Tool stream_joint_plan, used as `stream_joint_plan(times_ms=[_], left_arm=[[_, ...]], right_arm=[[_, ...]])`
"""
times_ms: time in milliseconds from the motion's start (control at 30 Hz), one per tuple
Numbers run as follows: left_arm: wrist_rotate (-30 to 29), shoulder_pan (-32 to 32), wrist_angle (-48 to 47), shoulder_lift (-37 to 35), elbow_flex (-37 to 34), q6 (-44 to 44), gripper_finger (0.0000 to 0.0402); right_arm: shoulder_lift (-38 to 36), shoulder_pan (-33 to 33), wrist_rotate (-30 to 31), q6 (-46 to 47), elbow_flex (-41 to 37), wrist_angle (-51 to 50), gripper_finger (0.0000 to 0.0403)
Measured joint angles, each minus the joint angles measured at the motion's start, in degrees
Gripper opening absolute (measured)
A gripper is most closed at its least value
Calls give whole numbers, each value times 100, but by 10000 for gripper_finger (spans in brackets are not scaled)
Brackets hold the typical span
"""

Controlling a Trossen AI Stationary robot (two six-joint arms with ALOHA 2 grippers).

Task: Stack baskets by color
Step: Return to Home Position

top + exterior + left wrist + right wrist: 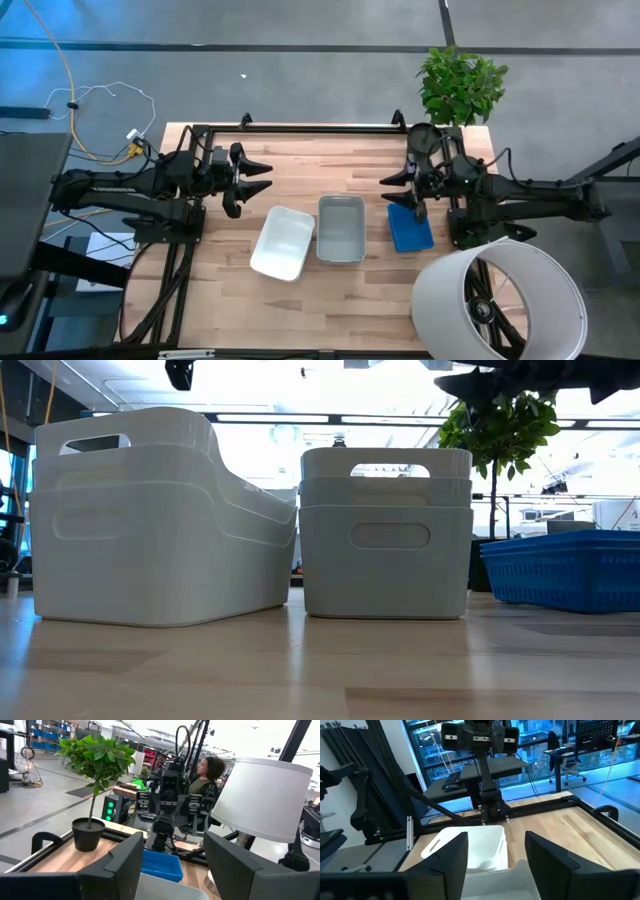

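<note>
Nearest in the low view, filling its left half, the nested rectangular white plastic baskets (160, 530) sit on the pale wooden table (320, 670), the top one riding a little crooked. Just beside them at centre are the nested grey plastic baskets (385, 535), squarely seated. The shallow blue mesh plastic baskets (570, 570) lie at the right edge, apart from the grey.

All three stacks look light and stiff. The smooth white and grey walls are probably slippery, so a rim or an oval end handle is the best place to pinch. The blue mesh should give better purchase but may flex.

Farther back, in the upper middle of the high view, the left gripper (262, 177) hangs clear of the white stack, and the right gripper (392, 190) hovers by the blue stack's far end. Both have their fingers about half open with nothing between them.

Beyond are a green potted plant (460, 85) at upper right and a large white cylinder (498, 300) at lower right.
</note>
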Motion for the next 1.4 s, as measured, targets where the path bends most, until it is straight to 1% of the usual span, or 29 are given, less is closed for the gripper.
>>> stream_joint_plan(times_ms=[100, 133, 200, 267, 300, 333, 367, 400, 433, 467, 567, 667, 833, 967, 1133, 1400], left_arm=[[115, 0, -2, 0, 0, -6, 195], [195, 2, -5, 0, 0, -14, 191], [346, 0, -31, -4, 0, -46, 174], [504, 0, -116, -51, 1, -4, 143], [552, 0, -131, -84, 1, 33, 121], [615, -2, -156, -126, 2, 72, 96], [689, -2, -224, -188, 2, 118, 69], [752, -2, -251, -258, -16, 145, 40], [795, -2, -238, -349, -68, 173, 21], [788, -2, -234, -460, -155, 170, 11], [530, -2, -144, -854, -584, 51, 11], [491, -22, 227, -1297, -1195, -67, 2], [448, -99, 877, -1970, -2170, -214, 1], [448, -118, 1062, -2440, -2773, -365, 0], [459, -118, 1044, -2983, -3176, -371, 0], [525, -120, 599, -3680, -3435, -306, 0]], right_arm=[[2, 1, 1, 9, 0, -34, 161], [2, 1, 1, 24, 0, -53, 149], [2, 1, -2, 63, 0, -97, 113], [2, 1, -72, 61, 0, -97, 60], [2, 1, -106, 49, 0, -96, 32], [2, 1, -113, 1, 0, -99, 17], [2, 1, -122, -37, 0, -97, 12], [2, 1, -124, -16, 0, -92, 16], [2, 0, -124, 61, 0, -91, 20], [2, -4, -123, 106, 0, -94, 21], [2, -5, -124, 201, 0, -91, 5], [2, -5, -124, 240, 0, -91, 5], [2, -5, -84, 368, 0, -93, 1], [2, -5, -83, 361, 0, -111, 1], [2, -5, -84, 470, 0, -132, 0], [2, -5, -84, 478, 2, -132, 0]])
